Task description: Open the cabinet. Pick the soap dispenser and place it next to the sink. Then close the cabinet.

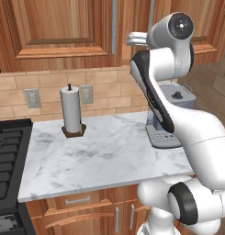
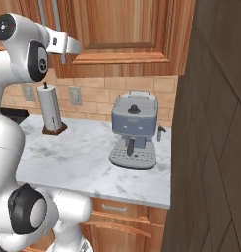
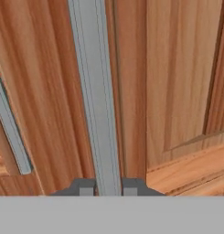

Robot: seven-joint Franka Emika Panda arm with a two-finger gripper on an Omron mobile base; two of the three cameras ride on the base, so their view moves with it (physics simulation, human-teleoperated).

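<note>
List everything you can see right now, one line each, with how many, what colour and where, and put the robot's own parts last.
cabinet: one, reddish-brown, on the wall above the counter, both doors shut
bar handles: two, silver, vertical at the doors' meeting edges
counter: one, white-grey marble, under the cabinet
paper towel roll: one, white on a brown base, at the counter's back
coffee machine: one, grey-blue, on the counter's right part
outlets: two, grey, on the tan tile wall
stove: one, black, left of the counter
low cabinets: reddish-brown, under the counter
gripper: one, dark fingertips, shut on a bar handle
arm: one, white, reaching up to the cabinet
</note>
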